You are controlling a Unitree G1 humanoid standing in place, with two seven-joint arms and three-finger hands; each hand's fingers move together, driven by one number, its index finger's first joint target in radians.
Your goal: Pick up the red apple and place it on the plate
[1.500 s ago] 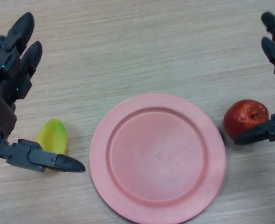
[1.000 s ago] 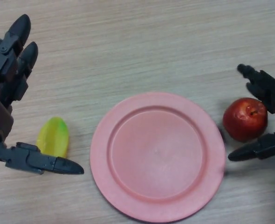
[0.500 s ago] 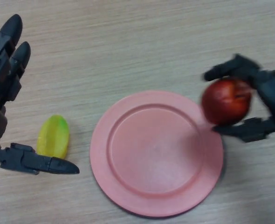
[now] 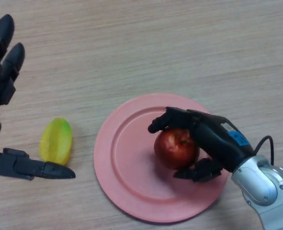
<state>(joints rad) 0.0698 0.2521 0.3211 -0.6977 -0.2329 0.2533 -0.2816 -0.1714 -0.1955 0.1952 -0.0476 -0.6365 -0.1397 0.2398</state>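
The red apple (image 4: 174, 148) is over the middle-right of the pink plate (image 4: 122, 165). My right hand (image 4: 208, 136) is shut on the apple, fingers curled over its top and thumb under its right side. I cannot tell whether the apple rests on the plate or hangs just above it. My left hand (image 4: 2, 67) is open at the left edge, fingers straight and thumb stretched out low on the left.
A yellow-green fruit (image 4: 56, 140) lies on the wooden table (image 4: 156, 48) left of the plate, just above my left thumb (image 4: 33, 167).
My right hand closed on the apple at the right of the plate, lifted it and carried it left over the plate. The left hand drifted slightly left.
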